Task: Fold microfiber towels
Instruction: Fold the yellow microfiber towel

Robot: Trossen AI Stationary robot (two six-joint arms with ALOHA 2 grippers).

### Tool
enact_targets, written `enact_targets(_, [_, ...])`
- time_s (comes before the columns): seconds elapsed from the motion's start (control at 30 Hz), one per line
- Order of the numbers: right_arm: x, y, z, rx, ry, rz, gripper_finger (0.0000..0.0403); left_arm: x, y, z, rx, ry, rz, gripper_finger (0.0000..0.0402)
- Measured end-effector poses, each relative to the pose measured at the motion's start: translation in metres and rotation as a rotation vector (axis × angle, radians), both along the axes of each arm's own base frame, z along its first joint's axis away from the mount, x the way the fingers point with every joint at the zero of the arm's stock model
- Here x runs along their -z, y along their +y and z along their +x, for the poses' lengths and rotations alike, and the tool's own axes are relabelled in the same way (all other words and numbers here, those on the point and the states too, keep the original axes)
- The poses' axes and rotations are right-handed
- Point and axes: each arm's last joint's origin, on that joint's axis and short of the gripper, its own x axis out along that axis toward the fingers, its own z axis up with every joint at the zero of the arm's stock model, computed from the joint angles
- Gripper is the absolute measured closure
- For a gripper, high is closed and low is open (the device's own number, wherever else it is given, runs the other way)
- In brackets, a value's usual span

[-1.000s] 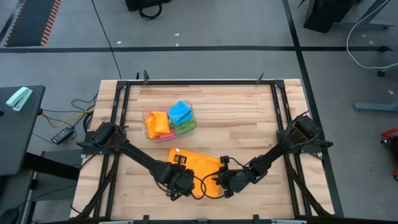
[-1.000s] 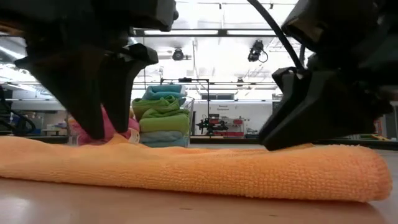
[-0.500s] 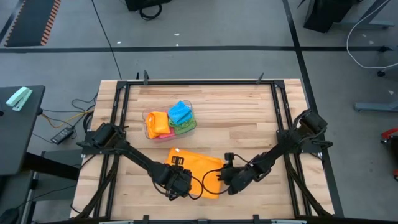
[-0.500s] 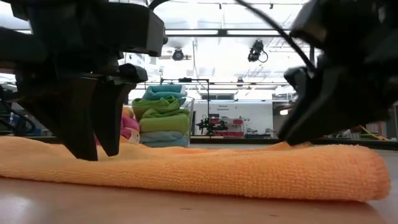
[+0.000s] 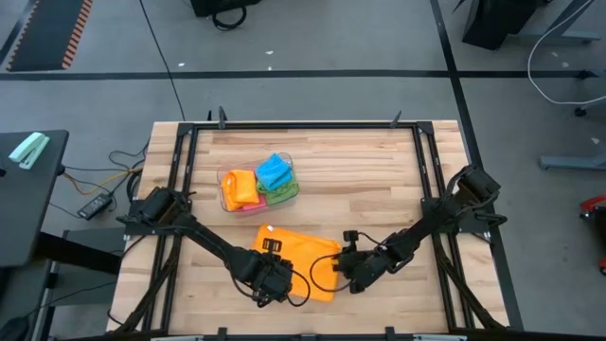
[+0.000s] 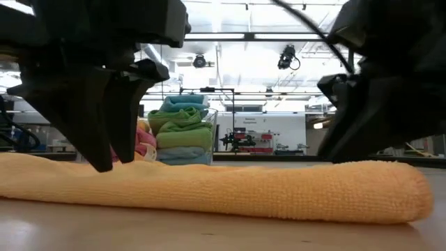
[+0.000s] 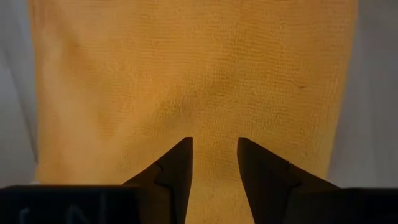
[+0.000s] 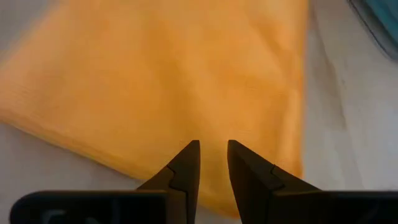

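An orange microfiber towel (image 5: 298, 251) lies folded flat on the wooden table, near its front edge; it also shows in the low view (image 6: 230, 192). My left gripper (image 5: 275, 282) stands over the towel's near-left part, fingers pointing down and slightly apart (image 7: 214, 140). My right gripper (image 5: 343, 273) stands at the towel's right end, fingers also slightly apart (image 8: 213, 143). Both wrist views show the towel's top (image 7: 199, 74) (image 8: 174, 81) ahead of the fingers. My left gripper's fingertips (image 6: 104, 166) reach down to the towel's top surface from above; I cannot tell whether they touch it. My right gripper's fingertip (image 6: 329, 159) reaches the towel's top near its right end, slanting down from the right; I cannot tell whether it touches.
A clear plastic tub (image 5: 258, 187) holding folded pink, orange, green and blue towels stands behind the orange towel toward the table's far side; it also shows in the low view (image 6: 182, 132). Bare wood lies to the right and far right. A black frame runs along the table's edges.
My left gripper has come down toward the towel's top. My right gripper has drawn back a little toward the table's right edge, along the towel's right end. The towel lies where it was.
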Motion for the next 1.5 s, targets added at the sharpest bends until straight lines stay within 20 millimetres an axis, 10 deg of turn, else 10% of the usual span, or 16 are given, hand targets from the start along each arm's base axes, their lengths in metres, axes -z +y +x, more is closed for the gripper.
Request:
enact_targets(0.33, [-0.030,0.036,0.009,-0.074,0.178,-0.146,0.0270,-0.008,0.000,-0.003,0.003,0.043,0.027,0.0267])
enact_targets(0.73, [-0.015,0.083,0.031,-0.262,0.398,-0.471,0.0216,-0.007,-0.001,-0.009,0.004,0.089,0.054,0.0274])
enact_targets(1.5, [0.003,0.071,0.030,-0.617,0.444,-0.826,0.0239,-0.007,-0.005,-0.015,-0.004,0.110,0.064,0.0279])
